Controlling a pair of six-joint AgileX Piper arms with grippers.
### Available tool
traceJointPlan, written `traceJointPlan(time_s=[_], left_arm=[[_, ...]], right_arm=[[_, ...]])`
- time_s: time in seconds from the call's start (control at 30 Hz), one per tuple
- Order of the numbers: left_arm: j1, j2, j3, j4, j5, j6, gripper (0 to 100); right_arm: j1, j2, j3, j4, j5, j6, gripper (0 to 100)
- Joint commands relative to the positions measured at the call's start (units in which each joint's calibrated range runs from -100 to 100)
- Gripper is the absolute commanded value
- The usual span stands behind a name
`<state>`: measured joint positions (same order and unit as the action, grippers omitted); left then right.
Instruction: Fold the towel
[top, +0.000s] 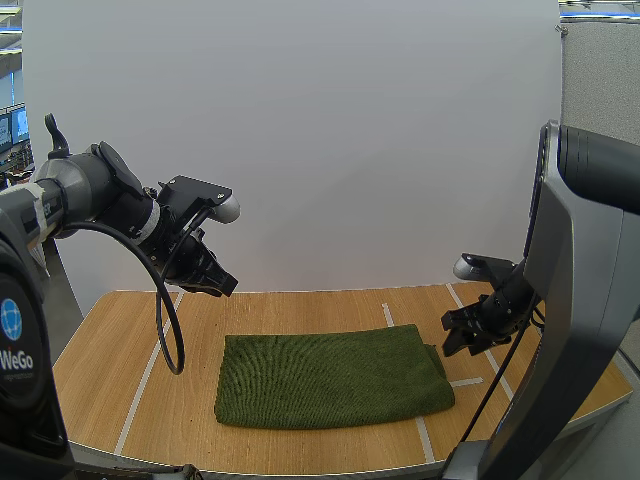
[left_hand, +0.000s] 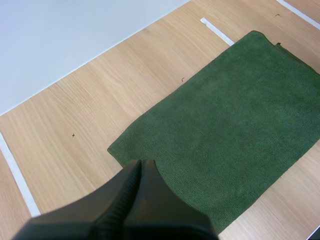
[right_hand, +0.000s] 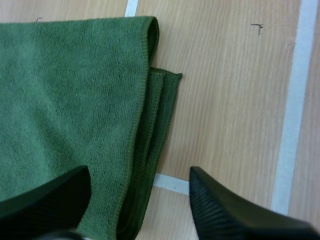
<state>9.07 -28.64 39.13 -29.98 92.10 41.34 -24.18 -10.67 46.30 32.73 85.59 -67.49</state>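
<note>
Lying folded on wooden table (top: 120, 350), green towel (top: 330, 375)

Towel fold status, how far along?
Done: green towel lies folded at least once, stacked layers showing at its right edge. In hand: nothing; right gripper open over that edge, left gripper shut above the left end. Left: possibly another fold.

Towel (right_hand: 65, 100) underlayers (bar edges) beneath top fold
</note>
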Motion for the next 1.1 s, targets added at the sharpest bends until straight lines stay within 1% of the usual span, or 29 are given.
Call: traceJointPlan(time_s=[0.0,0.1,0.23,0.5,0.57,0.67,0.83,0.97,1.07], left_arm=[[0.10,-0.4,0.2,-1.0,1.3,-0.6,0],[0.10,-0.4,0.2,-1.0,4.3,-0.6,0],[0.10,-0.4,0.2,-2.2,5.2,-0.6,0],[0.10,-0.4,0.2,-2.2,7.9,-0.6,0],[0.10,-0.4,0.2,-1.4,7.9,-0.6,0],[0.10,-0.4,0.2,0.8,7.9,-2.6,0],[0.46,-0.4,0.2,2.7,7.9,-2.9,0],[0.46,0.4,0.2,6.8,4.6,-6.1,0],[0.46,3.7,0.2,10.5,2.4,-8.4,0]], right_arm=[[-0.3,1.5,-0.4,0.5,1.0,-4.5,100],[-0.3,2.0,-0.4,1.2,1.0,-5.8,100],[-0.3,3.8,-0.4,2.5,1.0,-7.7,100],[-0.3,10.1,-0.4,4.4,1.3,-10.1,100],[-0.3,11.3,-0.4,5.5,1.9,-11.5,100],[-0.3,12.8,-0.4,6.9,3.3,-12.3,100],[-0.3,14.6,-0.4,7.4,3.2,-13.8,100],[-0.3,15.3,-0.4,7.7,3.2,-14.2,100],[-0.3,15.3,-0.4,8.1,3.2,-14.4,100]])
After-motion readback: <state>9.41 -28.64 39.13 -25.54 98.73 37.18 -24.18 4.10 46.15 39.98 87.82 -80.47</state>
